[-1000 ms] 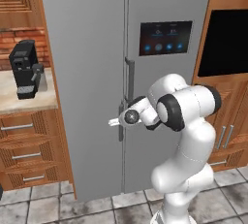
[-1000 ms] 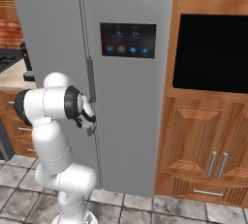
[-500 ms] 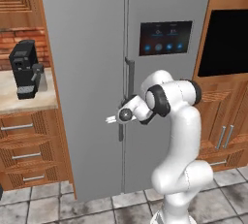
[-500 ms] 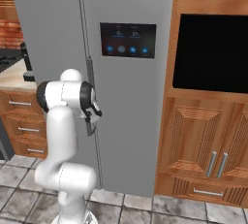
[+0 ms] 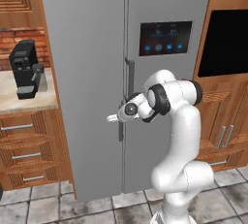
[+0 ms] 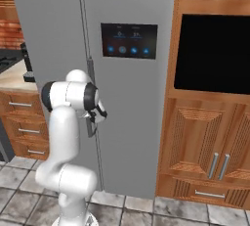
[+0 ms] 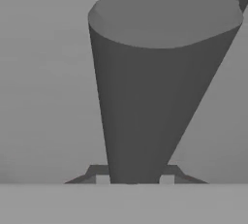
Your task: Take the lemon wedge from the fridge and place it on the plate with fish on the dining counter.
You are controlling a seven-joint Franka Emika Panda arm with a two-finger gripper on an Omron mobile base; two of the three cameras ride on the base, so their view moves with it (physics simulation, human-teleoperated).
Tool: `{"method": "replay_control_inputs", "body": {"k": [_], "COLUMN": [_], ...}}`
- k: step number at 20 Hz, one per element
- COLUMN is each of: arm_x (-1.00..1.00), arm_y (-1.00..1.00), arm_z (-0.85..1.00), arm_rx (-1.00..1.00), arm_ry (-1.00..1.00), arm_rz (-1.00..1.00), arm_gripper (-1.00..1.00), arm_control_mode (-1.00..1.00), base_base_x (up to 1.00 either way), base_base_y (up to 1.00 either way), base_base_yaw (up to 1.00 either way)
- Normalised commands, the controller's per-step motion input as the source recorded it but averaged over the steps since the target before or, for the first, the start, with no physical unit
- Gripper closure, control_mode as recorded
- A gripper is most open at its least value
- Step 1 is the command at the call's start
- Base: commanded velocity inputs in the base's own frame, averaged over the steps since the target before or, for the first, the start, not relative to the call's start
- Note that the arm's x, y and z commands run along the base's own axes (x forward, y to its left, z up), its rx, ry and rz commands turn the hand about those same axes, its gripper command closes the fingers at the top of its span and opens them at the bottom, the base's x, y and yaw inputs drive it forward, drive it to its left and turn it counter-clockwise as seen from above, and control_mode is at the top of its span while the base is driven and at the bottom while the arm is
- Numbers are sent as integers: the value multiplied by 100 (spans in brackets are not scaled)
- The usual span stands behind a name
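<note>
Pincer clamped on door handle, bar between tips; fridge shut. Handle rigid, smooth; door probably heavy, mid-bar hold best.

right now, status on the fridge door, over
Gripper closed around left door's bar handle. Fridge doors both shut; lemon wedge not reached yet. Nothing blocking the door swing.

Bent arm, hand level, fingers narrowed.

The white arm's gripper sits at the fridge's vertical bar handle; its touchscreen panel lies above, a black wall oven beyond.
</note>
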Motion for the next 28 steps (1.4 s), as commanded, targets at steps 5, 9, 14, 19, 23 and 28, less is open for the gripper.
{"method": "replay_control_inputs", "body": {"k": [5, 9, 14, 19, 23, 28], "arm_x": [-71, -100, -100, -100, -69, -61], "arm_y": [44, 99, 100, 100, 89, 83], "arm_z": [1, 32, 51, 85, 100, 100], "arm_rx": [0, 0, -3, -8, -4, -4], "arm_ry": [-7, -16, -23, -14, 1, 3], "arm_rz": [-1, -8, -10, -15, -15, -13], "arm_gripper": [100, 100, 100, -100, -100, -100], "arm_control_mode": [-100, -100, -100, -100, -100, -100], "base_base_x": [0, 0, 0, 0, 0, 0], "base_base_y": [0, 0, 0, 0, 0, 0], "base_base_yaw": [0, 0, 0, 0, 0, 0]}}
